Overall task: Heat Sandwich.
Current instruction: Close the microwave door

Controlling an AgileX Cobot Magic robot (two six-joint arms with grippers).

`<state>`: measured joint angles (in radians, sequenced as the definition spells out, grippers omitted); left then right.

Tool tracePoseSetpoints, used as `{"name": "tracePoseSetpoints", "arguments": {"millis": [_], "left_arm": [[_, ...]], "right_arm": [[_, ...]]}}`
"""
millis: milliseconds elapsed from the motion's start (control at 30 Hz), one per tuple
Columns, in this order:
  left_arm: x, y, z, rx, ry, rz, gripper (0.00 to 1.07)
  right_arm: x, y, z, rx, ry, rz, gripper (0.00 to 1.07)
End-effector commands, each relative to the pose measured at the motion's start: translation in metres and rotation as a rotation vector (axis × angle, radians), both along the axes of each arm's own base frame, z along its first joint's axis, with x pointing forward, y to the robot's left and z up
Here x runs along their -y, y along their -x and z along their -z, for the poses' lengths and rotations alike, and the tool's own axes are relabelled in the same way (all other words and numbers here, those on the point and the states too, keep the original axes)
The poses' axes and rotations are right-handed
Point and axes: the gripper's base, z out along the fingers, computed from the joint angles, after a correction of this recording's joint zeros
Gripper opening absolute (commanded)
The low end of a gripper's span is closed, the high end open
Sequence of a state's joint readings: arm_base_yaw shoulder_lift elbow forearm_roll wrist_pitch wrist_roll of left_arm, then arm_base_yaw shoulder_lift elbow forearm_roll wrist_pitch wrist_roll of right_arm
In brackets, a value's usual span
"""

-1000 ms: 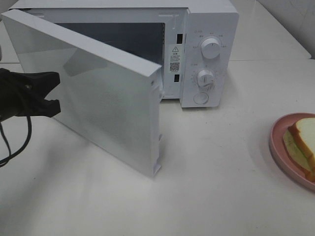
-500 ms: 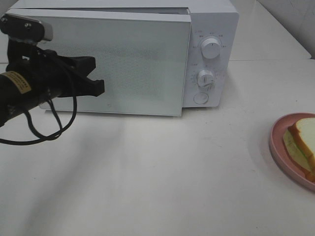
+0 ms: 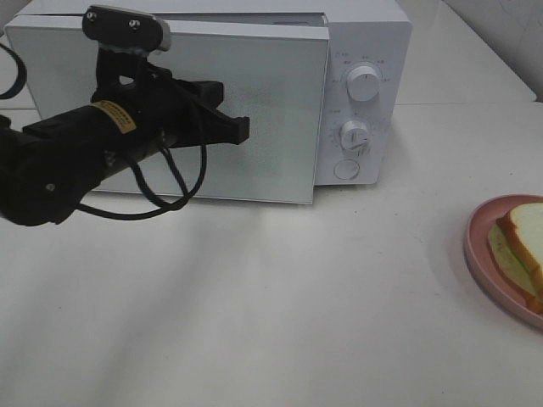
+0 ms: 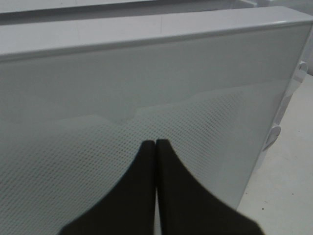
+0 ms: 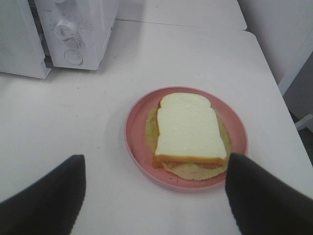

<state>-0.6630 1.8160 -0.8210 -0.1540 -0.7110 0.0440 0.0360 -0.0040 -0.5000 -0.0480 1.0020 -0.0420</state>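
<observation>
Two arms are working this job, and I'm judging the heating as already over. I'm seeing the microwave (image 3: 254, 93) standing at the back of the white tabletop (image 3: 280, 314) with its door (image 3: 271, 119) nearly shut but still slightly ajar, a dark gap showing along the top. I'm holding the left gripper (image 3: 243, 129) with its fingers (image 4: 146, 181) pressed together on nothing, the tips hovering right at the mesh panel of the door; whether they're actually touching it I'm unable to say.

I'm watching the sandwich (image 5: 188, 128) sitting on its round pink plate (image 5: 138, 132), well apart from the oven toward the right edge of the tabletop. I'm keeping the right gripper (image 5: 154, 196) above it with the fingers (image 5: 46, 196) spread wide on either side of the plate, gripping nothing.

So nothing is going into the oven anymore. I'm reckoning only one thing is remaining: pushing the door fully shut.
</observation>
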Motion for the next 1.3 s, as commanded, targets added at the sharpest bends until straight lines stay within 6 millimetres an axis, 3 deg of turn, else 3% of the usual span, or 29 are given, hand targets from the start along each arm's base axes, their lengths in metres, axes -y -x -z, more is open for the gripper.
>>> {"name": "tracePoseSetpoints", "arguments": {"millis": [33, 133, 600, 900, 1300], "left_arm": [[0.014, -0.005, -0.002, 0.006, 0.005, -0.007, 0.0], [0.028, -0.011, -0.001, 0.01, 0.002, -0.01, 0.0], [0.051, -0.038, 0.003, -0.021, -0.021, -0.046, 0.0], [0.051, -0.062, 0.002, -0.028, -0.018, -0.127, 0.0], [0.05, -0.063, 0.001, -0.033, -0.009, -0.137, 0.0]], "right_arm": [[0.0, 0.003, 0.0, 0.03, -0.004, 0.003, 0.76], [0.0, 0.003, 0.0, 0.03, -0.004, 0.003, 0.76], [0.0, 0.003, 0.0, 0.03, -0.004, 0.003, 0.76], [0.0, 0.003, 0.0, 0.03, -0.004, 0.003, 0.76], [0.0, 0.003, 0.0, 0.03, -0.004, 0.003, 0.76]]}}
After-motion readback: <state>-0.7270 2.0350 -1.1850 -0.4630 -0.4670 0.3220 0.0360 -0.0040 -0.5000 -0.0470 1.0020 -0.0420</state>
